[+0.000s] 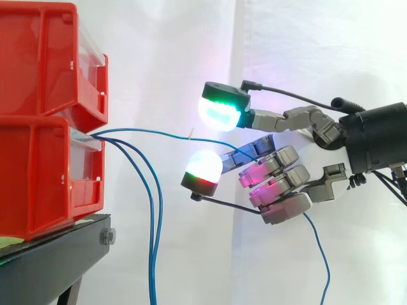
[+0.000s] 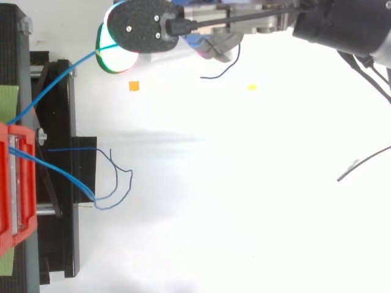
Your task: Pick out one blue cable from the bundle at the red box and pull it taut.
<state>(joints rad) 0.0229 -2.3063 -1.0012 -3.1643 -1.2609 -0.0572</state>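
Observation:
Several thin blue cables come out between two stacked red bins (image 1: pixel 44 127) on the left. One blue cable (image 1: pixel 172 135) runs rightward, almost straight with a slight sag, into my hand (image 1: pixel 286 184). The lower fingers are curled round it; two others stick out toward the bins with glowing pads (image 1: pixel 219 113). Its free tail (image 1: pixel 321 254) hangs below the hand. From above, the same cable (image 2: pixel 79 65) slants from the bin (image 2: pixel 12 183) up to the hand (image 2: pixel 214 24) at the top edge. Two other blue cables (image 1: pixel 152 229) droop loose beside the bins.
The bins sit on a black stand (image 1: pixel 57 254) before a white curtain. The loose cables loop on the white floor beside the stand (image 2: pixel 116 183). A small orange marker (image 2: pixel 134 86) and a yellow one (image 2: pixel 252 87) lie on the floor below the hand.

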